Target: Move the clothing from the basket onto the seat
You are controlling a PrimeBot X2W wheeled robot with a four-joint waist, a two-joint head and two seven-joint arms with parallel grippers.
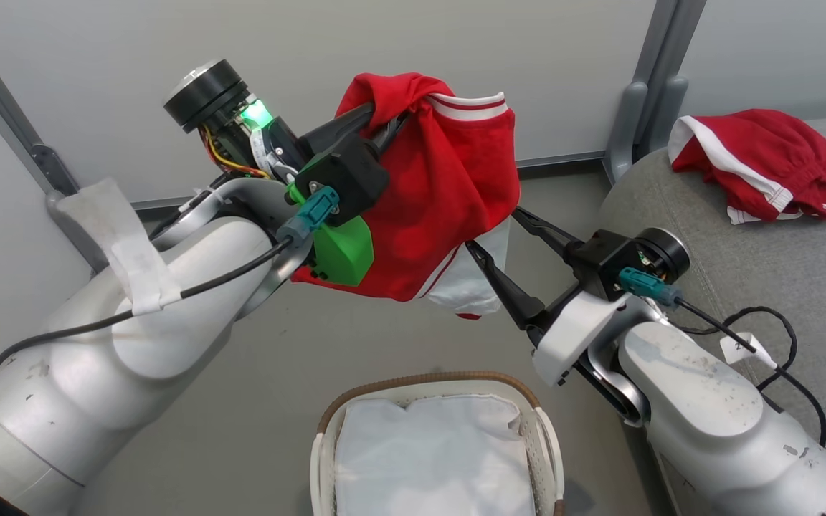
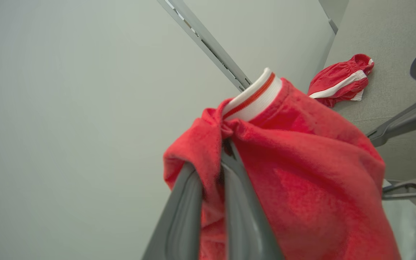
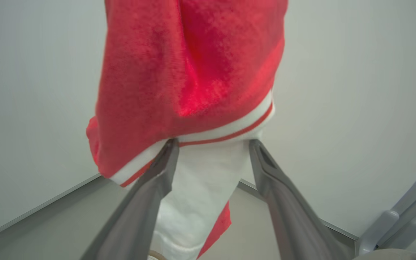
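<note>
A red garment [image 1: 449,193] with white striped trim hangs in the air above the basket [image 1: 456,378], bunched at its top where my left gripper [image 1: 391,118] is shut on it. The left wrist view shows the cloth pinched between the two fingers of that gripper [image 2: 215,169]. My right gripper [image 1: 492,229] is open at the garment's lower right edge. In the right wrist view its fingertips [image 3: 172,144] reach the striped hem, and the white panel [image 3: 200,195] hangs between them. A second red garment [image 1: 764,165] lies crumpled on the grey seat [image 1: 779,287] at the right.
The basket holds its white liner [image 1: 427,459] and stands on the floor just left of the seat's rounded front edge. A pale wall panel [image 1: 312,43] with grey posts [image 1: 642,107] stands behind the garment. A black cable [image 1: 779,337] loops over the right forearm.
</note>
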